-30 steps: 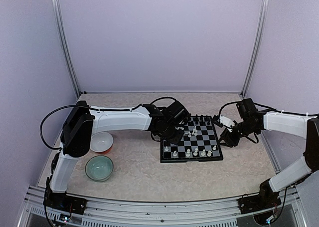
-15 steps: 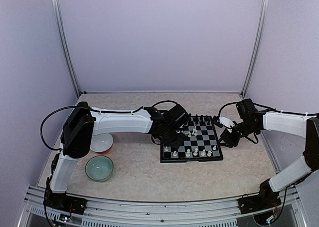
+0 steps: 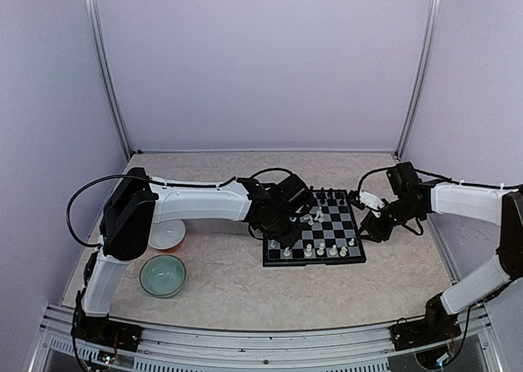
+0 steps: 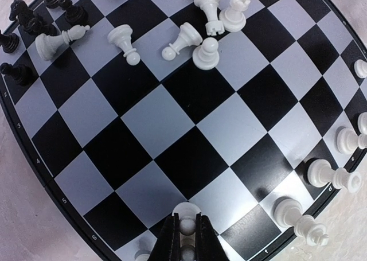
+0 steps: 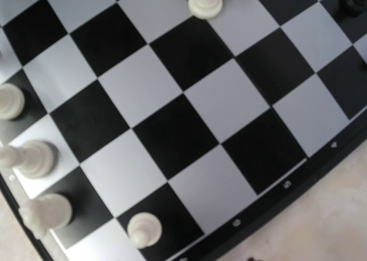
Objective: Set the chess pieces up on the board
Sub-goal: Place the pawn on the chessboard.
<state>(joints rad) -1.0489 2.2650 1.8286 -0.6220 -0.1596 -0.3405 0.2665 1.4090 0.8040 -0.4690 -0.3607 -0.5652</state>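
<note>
- My left pincer (image 4: 186, 218) was pinched shut on a white pawn (image 4: 186, 208), held over a square by the rim of the board (image 4: 172, 135).
- I judged the pawn light, hard and slick, so gripping at its narrow neck seemed safest.
- Farther off, toppled white pieces (image 4: 183, 40) lay mid-board and looked likely to roll if nudged.
- I could not tell how wide my right pincer (image 3: 368, 225) stood.

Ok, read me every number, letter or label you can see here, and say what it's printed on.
"5": white digit on the black rim of the board, right wrist view.
"6": the next digit along that rim, less sharp.
Third mark beside them, probably "4": too blurred to be sure.
Left wrist view: the rim marks are too small to read.
No brand or label shows anywhere else.
</note>
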